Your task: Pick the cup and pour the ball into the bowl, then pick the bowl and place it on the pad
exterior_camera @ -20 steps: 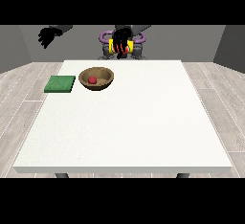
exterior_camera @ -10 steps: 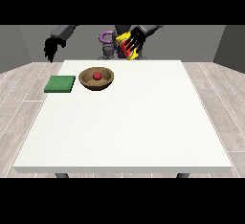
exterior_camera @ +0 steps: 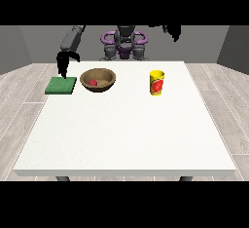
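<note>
White table (exterior_camera: 126, 134) on grey plank floor (exterior_camera: 22, 95), grey walls (exterior_camera: 29, 42).

One camera stands across the counter (exterior_camera: 126, 129) from the robot (exterior_camera: 124, 42), raised and tilted down, facing it. It sits far enough back to take in the whole top, the floor (exterior_camera: 19, 95) at both sides and the grey wall behind.
</note>
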Action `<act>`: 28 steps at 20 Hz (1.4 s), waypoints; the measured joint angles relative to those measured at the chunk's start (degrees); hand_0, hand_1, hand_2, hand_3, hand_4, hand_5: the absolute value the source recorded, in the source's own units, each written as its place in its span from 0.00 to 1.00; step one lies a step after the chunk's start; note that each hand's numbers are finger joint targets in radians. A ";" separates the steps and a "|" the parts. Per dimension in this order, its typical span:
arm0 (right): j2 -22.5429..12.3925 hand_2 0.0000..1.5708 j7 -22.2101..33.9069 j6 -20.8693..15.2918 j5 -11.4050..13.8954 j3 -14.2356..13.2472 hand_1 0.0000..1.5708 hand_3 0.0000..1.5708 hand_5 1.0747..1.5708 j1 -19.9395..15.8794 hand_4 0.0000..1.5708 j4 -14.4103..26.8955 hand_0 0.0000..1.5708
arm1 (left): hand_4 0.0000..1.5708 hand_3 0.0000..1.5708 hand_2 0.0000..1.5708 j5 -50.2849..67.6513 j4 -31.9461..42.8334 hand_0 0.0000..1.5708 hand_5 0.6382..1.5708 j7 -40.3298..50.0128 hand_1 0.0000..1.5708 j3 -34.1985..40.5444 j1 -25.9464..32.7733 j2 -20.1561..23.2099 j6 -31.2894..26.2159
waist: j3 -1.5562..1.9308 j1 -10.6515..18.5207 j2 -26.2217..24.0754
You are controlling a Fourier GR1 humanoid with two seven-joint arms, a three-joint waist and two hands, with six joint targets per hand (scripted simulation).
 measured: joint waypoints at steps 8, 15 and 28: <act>3.88 0.00 -3.93 -3.81 0.43 0.23 0.00 0.00 0.99 -2.45 0.00 0.54 0.00 | 0.21 0.00 0.00 19.22 2.33 0.00 0.94 -2.81 0.00 16.15 -1.88 14.97 -20.23 | 0.40 2.07 4.86; 4.76 0.00 -7.36 -3.98 1.73 1.58 0.00 0.00 1.00 -6.72 0.00 7.89 0.00 | 0.18 0.00 0.00 25.70 6.69 0.00 0.93 -4.49 0.00 24.06 0.20 23.06 -28.37 | 0.50 -0.26 6.57; 7.77 0.63 -14.06 -6.34 3.31 2.89 0.78 0.00 0.88 -11.94 0.27 17.05 0.78 | 0.15 0.00 0.00 31.18 9.17 0.00 0.93 -2.82 0.00 29.62 1.34 30.41 -32.86 | -0.47 -2.12 6.70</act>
